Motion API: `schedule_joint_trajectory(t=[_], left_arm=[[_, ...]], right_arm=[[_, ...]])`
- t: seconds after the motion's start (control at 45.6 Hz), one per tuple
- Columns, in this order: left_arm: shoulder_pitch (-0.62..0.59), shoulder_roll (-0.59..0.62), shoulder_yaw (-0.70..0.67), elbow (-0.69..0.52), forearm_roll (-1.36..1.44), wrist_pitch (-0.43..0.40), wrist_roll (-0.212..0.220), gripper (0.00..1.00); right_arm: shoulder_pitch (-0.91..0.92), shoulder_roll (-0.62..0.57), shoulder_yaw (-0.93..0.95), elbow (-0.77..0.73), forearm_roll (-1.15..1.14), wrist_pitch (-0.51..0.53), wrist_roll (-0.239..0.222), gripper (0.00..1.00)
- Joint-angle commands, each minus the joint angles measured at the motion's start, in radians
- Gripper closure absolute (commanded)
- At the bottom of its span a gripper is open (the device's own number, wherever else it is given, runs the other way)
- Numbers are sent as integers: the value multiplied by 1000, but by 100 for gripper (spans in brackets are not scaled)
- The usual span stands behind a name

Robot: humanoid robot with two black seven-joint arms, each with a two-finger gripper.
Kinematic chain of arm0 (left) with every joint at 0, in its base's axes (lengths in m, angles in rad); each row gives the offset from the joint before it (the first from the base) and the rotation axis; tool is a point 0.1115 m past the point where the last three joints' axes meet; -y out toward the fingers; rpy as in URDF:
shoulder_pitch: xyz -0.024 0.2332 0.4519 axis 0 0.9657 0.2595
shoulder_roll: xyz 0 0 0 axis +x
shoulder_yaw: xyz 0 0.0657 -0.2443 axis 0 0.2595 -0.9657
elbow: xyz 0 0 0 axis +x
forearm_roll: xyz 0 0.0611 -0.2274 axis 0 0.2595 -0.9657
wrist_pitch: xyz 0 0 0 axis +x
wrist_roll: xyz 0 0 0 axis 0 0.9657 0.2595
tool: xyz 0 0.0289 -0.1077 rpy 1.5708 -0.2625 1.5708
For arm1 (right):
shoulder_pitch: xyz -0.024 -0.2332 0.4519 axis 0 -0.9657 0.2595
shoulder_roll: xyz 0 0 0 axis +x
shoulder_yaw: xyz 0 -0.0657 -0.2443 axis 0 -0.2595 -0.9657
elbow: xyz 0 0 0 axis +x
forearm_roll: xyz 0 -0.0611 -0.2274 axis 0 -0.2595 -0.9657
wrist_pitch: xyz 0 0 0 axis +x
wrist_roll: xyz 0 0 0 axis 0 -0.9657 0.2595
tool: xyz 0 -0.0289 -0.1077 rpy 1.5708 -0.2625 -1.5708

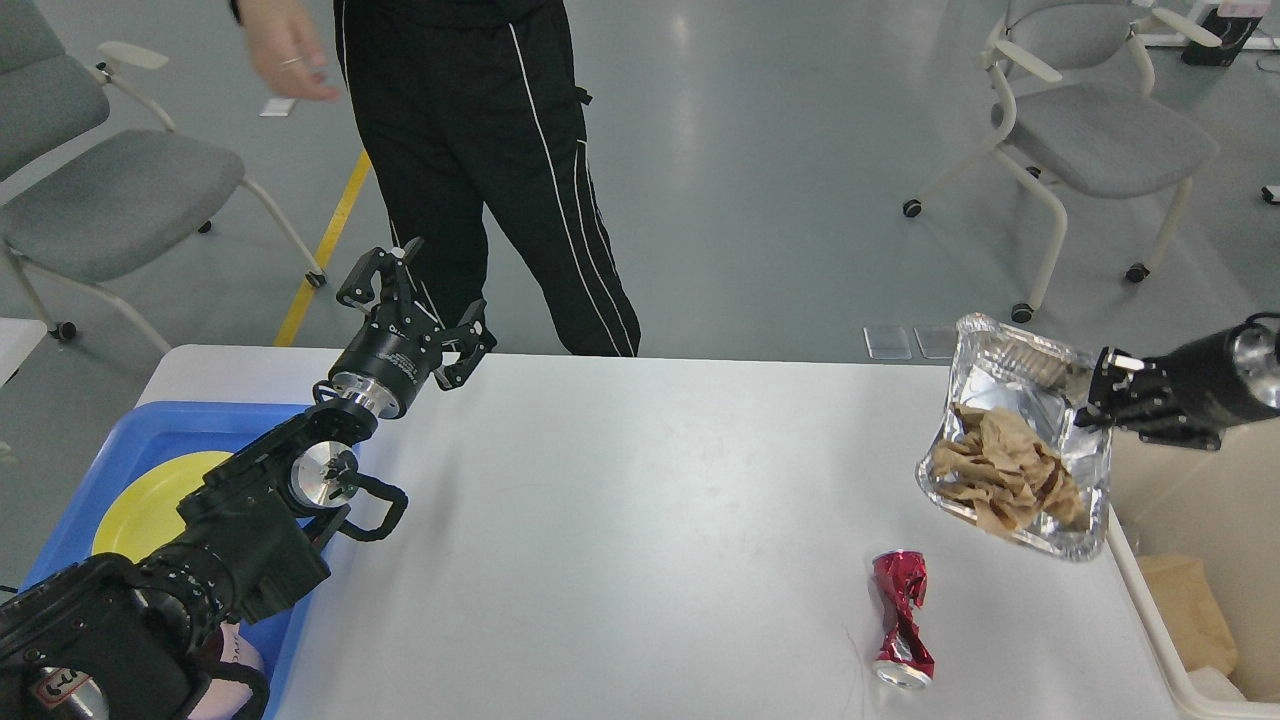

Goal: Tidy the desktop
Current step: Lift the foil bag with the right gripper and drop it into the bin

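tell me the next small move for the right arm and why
Probably carry the foil tray further right until it hangs over the cream bin, then tip it. The right gripper grips the tray's rim and holds it tilted in the air with the crumpled brown paper inside, near the bin but not clearly over it.

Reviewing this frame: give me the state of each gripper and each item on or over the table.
left gripper: open, empty, raised over the table's far left.
right gripper: shut on the foil tray's rim.
foil tray: lifted, tilted, holding crumpled brown paper.
red can: crushed, lying on its side on the desktop.
yellow plate: flat in the blue tray.
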Motion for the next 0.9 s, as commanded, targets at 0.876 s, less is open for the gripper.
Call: schedule_joint_trajectory(t=[0.876], left_arm=[[0, 0, 0, 0, -1, -2, 0, 4]], right_arm=[[-543, -6, 26, -507, 232, -555, -6, 100]])
